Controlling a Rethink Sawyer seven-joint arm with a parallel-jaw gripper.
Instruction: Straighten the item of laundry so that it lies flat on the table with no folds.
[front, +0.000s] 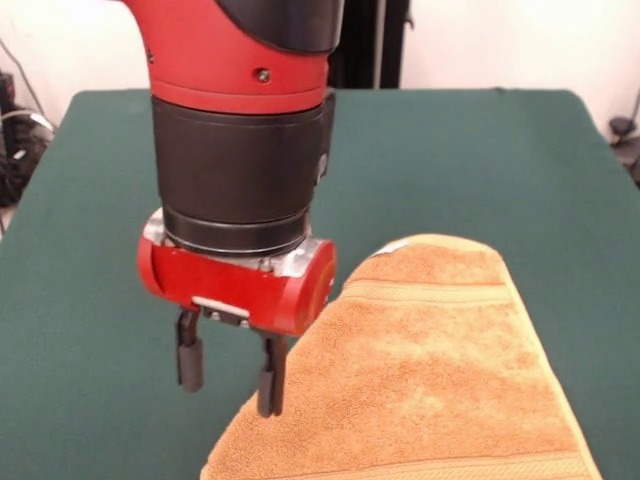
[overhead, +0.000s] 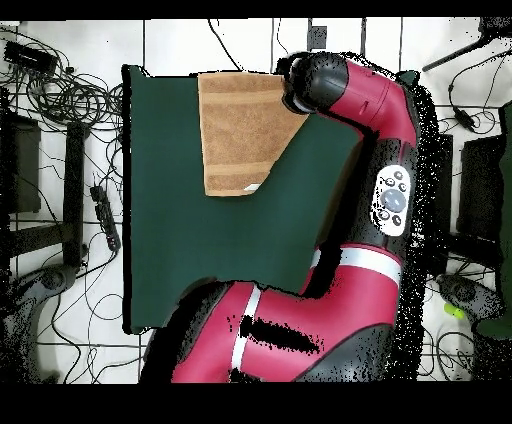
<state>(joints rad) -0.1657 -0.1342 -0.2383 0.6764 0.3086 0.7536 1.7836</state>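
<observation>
The front view looks from across the table (front: 470, 140) toward the robot, set low and close to the near edge, angled steeply down. It fills much of its left half with the arm (front: 240, 130) coming down from the top, and the towel (front: 430, 370) runs off the bottom edge.

The overhead view looks straight down from high above, far enough back to take in the whole table (overhead: 190, 250), the floor with cables round it, and the arm (overhead: 360, 110) reaching up from the bottom edge.

Both views share the tabletop, the towel (overhead: 240, 130) and the arm's end, turned half round against each other.
</observation>
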